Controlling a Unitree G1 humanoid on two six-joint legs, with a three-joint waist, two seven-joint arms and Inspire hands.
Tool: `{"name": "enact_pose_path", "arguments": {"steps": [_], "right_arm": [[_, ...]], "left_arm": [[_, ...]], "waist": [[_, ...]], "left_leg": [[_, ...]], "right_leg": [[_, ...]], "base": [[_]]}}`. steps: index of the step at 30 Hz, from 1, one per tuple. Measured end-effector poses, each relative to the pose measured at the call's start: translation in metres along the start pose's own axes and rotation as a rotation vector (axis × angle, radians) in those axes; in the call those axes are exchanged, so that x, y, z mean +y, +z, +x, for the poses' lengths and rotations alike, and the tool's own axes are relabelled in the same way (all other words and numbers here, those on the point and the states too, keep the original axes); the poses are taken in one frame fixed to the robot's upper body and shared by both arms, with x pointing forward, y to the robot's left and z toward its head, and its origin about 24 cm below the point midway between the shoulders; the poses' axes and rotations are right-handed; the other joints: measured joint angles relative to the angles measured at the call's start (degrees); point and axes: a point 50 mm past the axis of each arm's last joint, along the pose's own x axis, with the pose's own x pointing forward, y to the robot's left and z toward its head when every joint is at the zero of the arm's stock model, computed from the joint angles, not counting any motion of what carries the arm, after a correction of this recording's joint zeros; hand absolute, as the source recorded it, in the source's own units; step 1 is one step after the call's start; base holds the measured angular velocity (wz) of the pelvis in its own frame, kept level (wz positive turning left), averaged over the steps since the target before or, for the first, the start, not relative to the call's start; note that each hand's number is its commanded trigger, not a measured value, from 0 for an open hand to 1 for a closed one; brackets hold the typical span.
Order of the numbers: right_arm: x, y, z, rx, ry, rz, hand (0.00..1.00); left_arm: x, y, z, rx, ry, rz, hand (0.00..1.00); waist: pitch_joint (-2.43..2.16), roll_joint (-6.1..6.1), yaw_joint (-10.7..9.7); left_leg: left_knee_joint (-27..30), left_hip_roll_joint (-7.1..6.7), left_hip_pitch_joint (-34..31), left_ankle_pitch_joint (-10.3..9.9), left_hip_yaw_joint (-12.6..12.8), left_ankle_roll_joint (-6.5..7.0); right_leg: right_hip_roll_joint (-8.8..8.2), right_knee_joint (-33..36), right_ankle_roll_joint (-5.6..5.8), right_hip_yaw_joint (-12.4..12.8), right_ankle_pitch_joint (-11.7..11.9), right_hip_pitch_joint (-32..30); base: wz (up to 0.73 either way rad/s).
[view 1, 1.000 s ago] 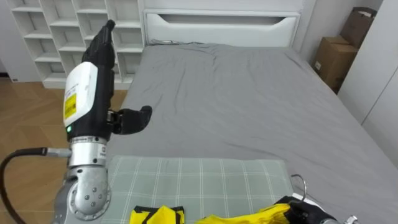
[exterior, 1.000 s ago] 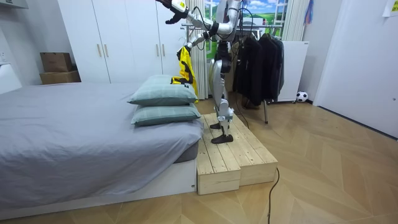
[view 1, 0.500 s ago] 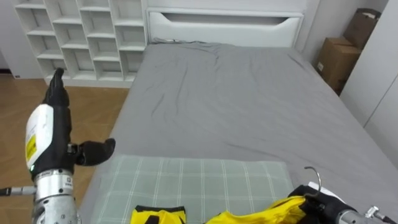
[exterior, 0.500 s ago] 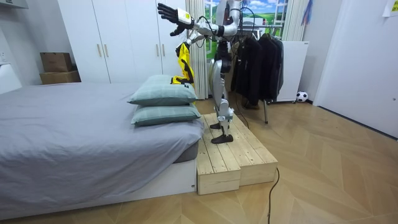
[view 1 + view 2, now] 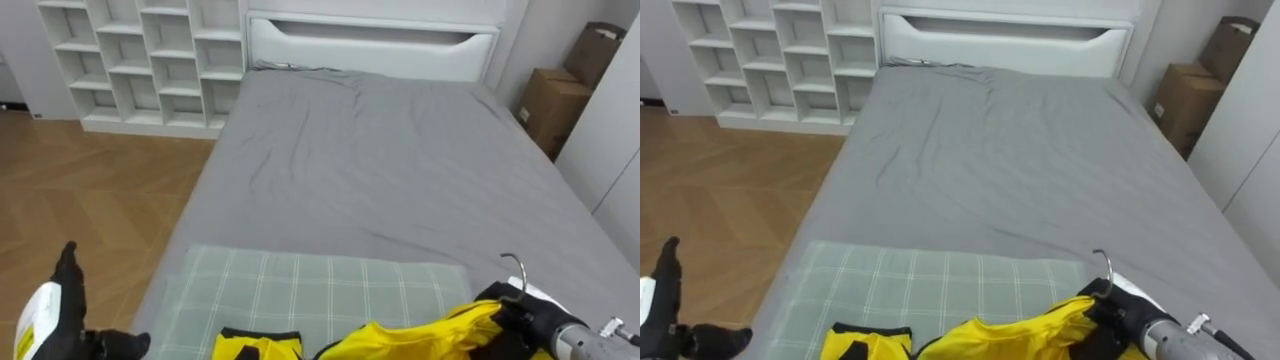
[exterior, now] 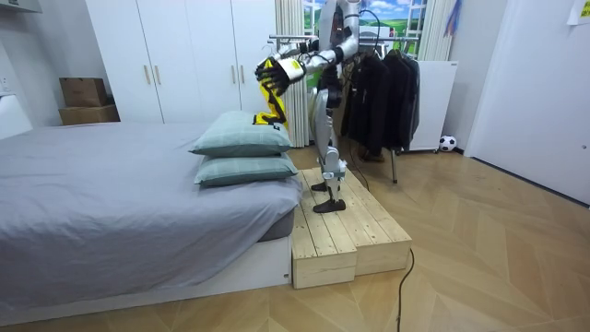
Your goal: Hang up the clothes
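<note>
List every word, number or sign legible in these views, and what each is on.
Yellow label behind the left hand: print too blurred to read.
Cardboard boxes: no legible print.
Yellow garment gripped by the right hand: no lettering visible.
No other text.

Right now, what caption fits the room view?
Robot on a wooden step beside the grey bed, holding a bright yellow garment.

Yellow garment (image 5: 425,332) — green-checked pillow (image 5: 300,290) — grey bedspread (image 5: 380,170)

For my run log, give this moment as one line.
right hand: shut on hanger with yellow shirt | left hand: open, empty, low left | robot: on wooden step beside bed
</note>
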Motion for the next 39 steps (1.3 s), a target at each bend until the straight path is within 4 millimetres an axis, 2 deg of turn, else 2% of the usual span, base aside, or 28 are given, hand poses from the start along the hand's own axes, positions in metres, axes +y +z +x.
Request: {"name": "enact_pose_path", "arguments": {"steps": [8, 13, 19, 25, 32, 34, 39], "right_arm": [[-0.011, 0.016, -0.006, -0.067, -0.039, -0.011, 1.00], [-0.024, 0.025, -0.014, -0.090, -0.102, -0.057, 1.00], [-0.034, 0.030, -0.019, -0.088, -0.160, -0.108, 1.00], [-0.045, 0.046, -0.029, -0.110, -0.233, -0.195, 1.00], [-0.058, 0.063, -0.045, -0.190, -0.310, -0.200, 1.00], [-0.061, 0.067, -0.048, -0.207, -0.329, -0.203, 1.00], [-0.068, 0.075, -0.049, -0.224, -0.357, -0.203, 1.00]], "left_arm": [[-0.012, -0.050, -0.022, 0.178, -0.115, 0.058, 0.00], [-0.014, -0.092, -0.046, 0.339, -0.178, 0.102, 0.00], [-0.021, -0.126, -0.069, 0.484, -0.250, 0.127, 0.00], [-0.026, -0.150, -0.092, 0.601, -0.313, 0.147, 0.00], [-0.035, -0.170, -0.114, 0.721, -0.437, 0.139, 0.00], [-0.038, -0.179, -0.125, 0.787, -0.471, 0.116, 0.00], [-0.041, -0.187, -0.138, 0.870, -0.508, 0.082, 0.00]], "waist": [[0.11, 0.03, 0.4], [0.11, 0.03, 1.0], [0.18, -0.05, 1.6], [0.23, -0.21, 1.6], [0.31, -0.90, 1.3], [0.27, -1.09, 0.8], [0.39, -1.20, -0.7]], "left_leg": [[0.6, -0.03, -0.9, -0.1, -0.1, 0.08], [0.1, -0.08, -0.9, -0.1, -0.1, 0.08], [-0.1, -0.09, -1.1, -0.1, 0.2, 0.09], [-0.1, -0.08, -1.7, -0.1, 0.0, 0.10], [-0.2, -0.14, -1.7, -0.1, 0.1, 0.10], [-0.2, -0.14, -1.7, -0.1, 0.0, 0.10], [-0.2, -0.14, -1.6, -0.1, 0.0, 0.10]], "right_leg": [[-0.04, 0.0, 0.00, -0.2, 0.0, -0.8], [-0.05, -0.2, 0.04, -0.2, 0.0, -0.9], [-0.07, -0.2, 0.07, -0.1, -0.1, -1.3], [-0.06, 0.2, 0.07, -0.1, -0.1, -1.8], [-0.10, -0.2, 0.07, 0.0, -0.1, -1.7], [-0.11, -0.1, 0.08, -0.2, -0.1, -1.5], [-0.11, -0.1, 0.07, -0.2, -0.1, -1.3]], "base": [[0.01], [0.00], [-0.01], [0.00], [0.00], [0.00], [0.00]]}}
